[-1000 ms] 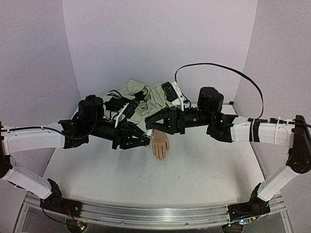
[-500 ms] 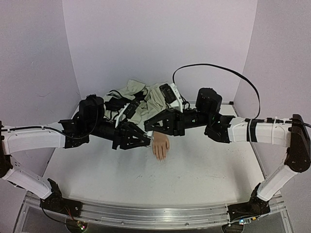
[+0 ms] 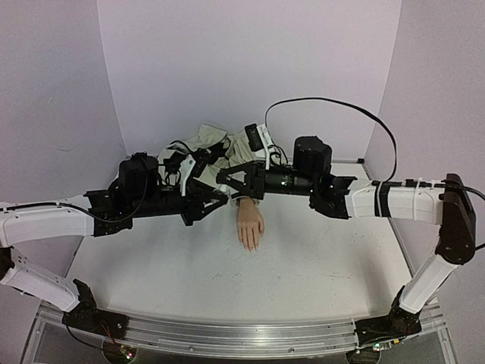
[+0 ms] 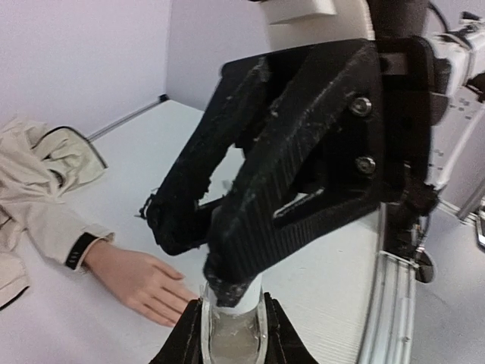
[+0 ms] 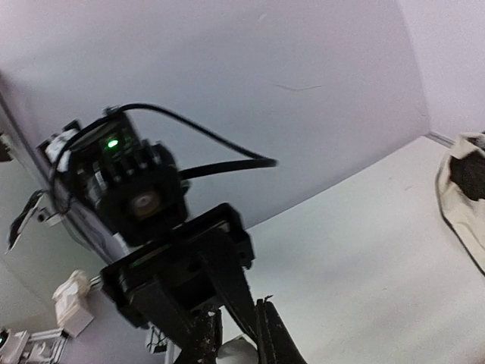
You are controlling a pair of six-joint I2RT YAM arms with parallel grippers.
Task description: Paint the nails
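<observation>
The pale peach mannequin hand [image 3: 249, 224] lies palm down on the white table, its tiny nails [image 3: 251, 244] pointing to the near edge, and its cream dark-cuffed sleeve [image 3: 244, 155] runs back. It also shows in the left wrist view [image 4: 136, 274]. My left gripper [image 3: 220, 196] [image 4: 231, 318] is shut on a small clear bottle [image 4: 231, 340] and holds it upright above the table, left of the wrist. My right gripper [image 3: 225, 178] [image 5: 236, 341] meets it from the right, its fingers closed round the bottle's white cap [image 4: 244, 299] [image 5: 239, 351].
The bunched cream jacket [image 3: 208, 144] lies at the back of the table with black cables over it. Lilac walls close in the left, back and right. The metal rail [image 3: 227, 334] runs along the near edge.
Both grippers have moved back and left. My right gripper has stayed at the left gripper, at the bottle's cap.
</observation>
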